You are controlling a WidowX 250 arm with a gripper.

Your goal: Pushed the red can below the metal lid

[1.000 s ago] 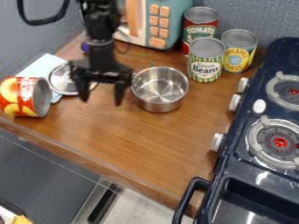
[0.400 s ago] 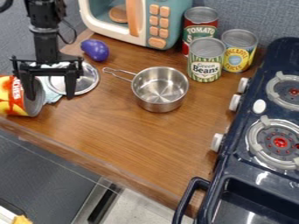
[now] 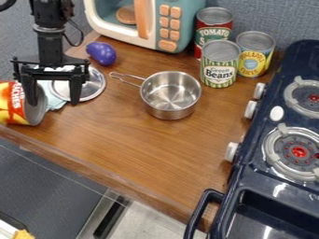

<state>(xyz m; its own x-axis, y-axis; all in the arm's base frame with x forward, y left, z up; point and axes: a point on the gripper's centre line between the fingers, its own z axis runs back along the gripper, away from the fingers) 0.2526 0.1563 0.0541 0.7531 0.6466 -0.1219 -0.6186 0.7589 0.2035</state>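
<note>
A wooden counter runs below a grey-blue wall, with a dark stove at its three o'clock side. The pincer hangs toward the counter's ten o'clock, its two fingers spread wide. At its nine o'clock the red can lies on its side, one finger crossing in front; whether they touch is hard to say. The metal lid rests at the pincer's two o'clock.

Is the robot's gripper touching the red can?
Cannot tell. In the camera view, part of the gripper overlaps the red can, hiding whether they meet or leave a gap.
</note>
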